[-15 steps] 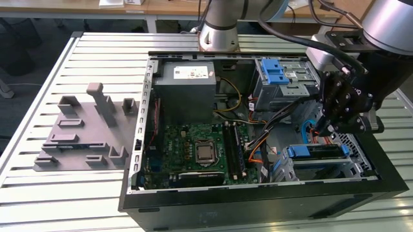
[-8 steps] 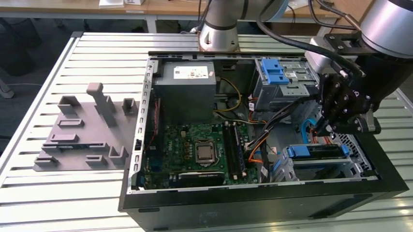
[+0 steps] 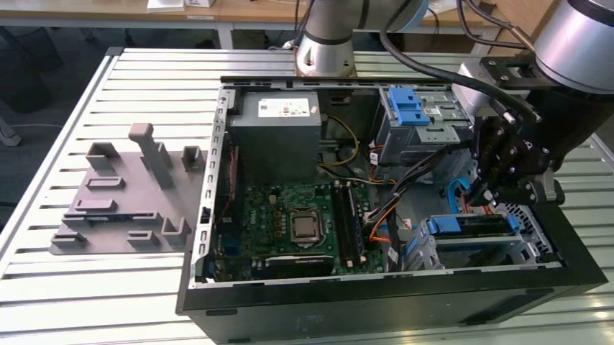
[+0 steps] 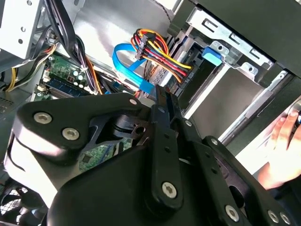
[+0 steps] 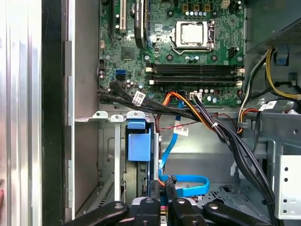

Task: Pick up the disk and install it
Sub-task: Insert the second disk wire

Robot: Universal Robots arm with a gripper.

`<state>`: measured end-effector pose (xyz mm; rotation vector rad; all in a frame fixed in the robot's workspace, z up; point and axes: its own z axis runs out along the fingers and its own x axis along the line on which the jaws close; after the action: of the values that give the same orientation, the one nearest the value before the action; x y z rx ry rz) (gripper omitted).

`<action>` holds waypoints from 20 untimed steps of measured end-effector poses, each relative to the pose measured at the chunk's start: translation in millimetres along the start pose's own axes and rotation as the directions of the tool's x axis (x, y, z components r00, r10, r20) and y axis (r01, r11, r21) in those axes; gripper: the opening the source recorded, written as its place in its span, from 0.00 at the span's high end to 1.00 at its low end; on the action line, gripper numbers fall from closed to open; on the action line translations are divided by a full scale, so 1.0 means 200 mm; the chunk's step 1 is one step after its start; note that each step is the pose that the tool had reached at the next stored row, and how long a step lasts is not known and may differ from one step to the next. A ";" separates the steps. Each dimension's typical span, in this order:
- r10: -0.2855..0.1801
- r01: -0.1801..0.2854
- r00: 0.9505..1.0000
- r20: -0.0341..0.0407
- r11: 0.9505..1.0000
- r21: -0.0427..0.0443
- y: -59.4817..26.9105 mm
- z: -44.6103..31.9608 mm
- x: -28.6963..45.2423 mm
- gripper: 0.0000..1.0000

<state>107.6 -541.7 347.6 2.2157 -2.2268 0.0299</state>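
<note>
The disk sits in the lower drive bay at the front corner of the open computer case, on the exterior view's right. Its blue plastic rail shows between the bay's metal walls. The same blue end of the disk shows in the second wrist view, past the gripper's black body. My gripper hangs just above the disk, inside the case. Its fingers stand close together with nothing between them, right beside the disk's edge.
A blue data cable and coloured power wires loop near the fingers. The motherboard, the grey power-supply box and the upper cage with a blue latch crowd the case. A person's hand rests outside it. A grey fixture lies on the table.
</note>
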 end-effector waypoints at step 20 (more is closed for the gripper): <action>-0.008 0.008 1.000 0.016 1.000 0.025 0.020 0.058 0.066 0.84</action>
<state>103.7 -555.0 336.1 2.2452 -2.2382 0.0403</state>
